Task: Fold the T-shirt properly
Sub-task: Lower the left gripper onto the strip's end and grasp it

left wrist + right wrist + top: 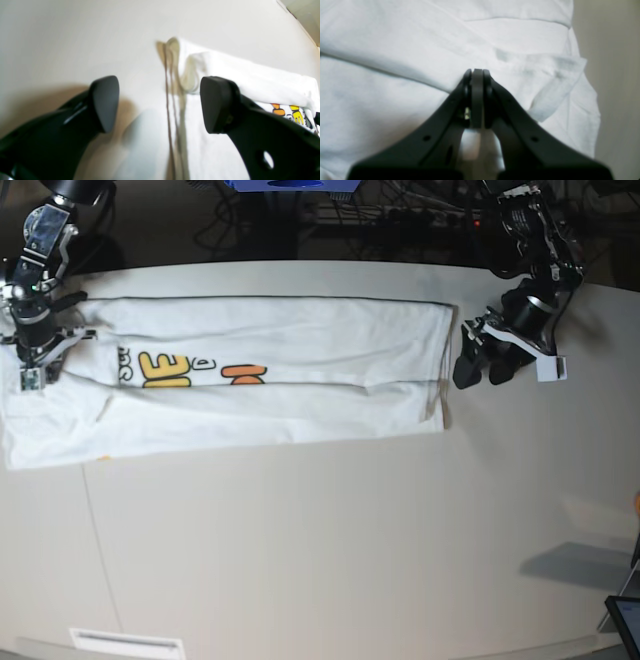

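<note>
The white T-shirt [300, 330] lies flat across the back of the table as a long band, with its sides folded in and yellow and orange print showing in the middle. My left gripper [480, 372] is open just off the shirt's right end. In the left wrist view its fingers [160, 102] straddle the layered edge of the shirt [250, 75] from above. My right gripper [30, 375] is at the shirt's left end. In the right wrist view it is shut [477, 72], with its tips on a fold ridge of white cloth [395, 50].
The pale table [350, 550] stretches toward the front. Cables and a blue object [290, 185] lie behind its back edge. A dark object [625, 620] stands at the front right corner. A white label [125, 643] sits at the front edge.
</note>
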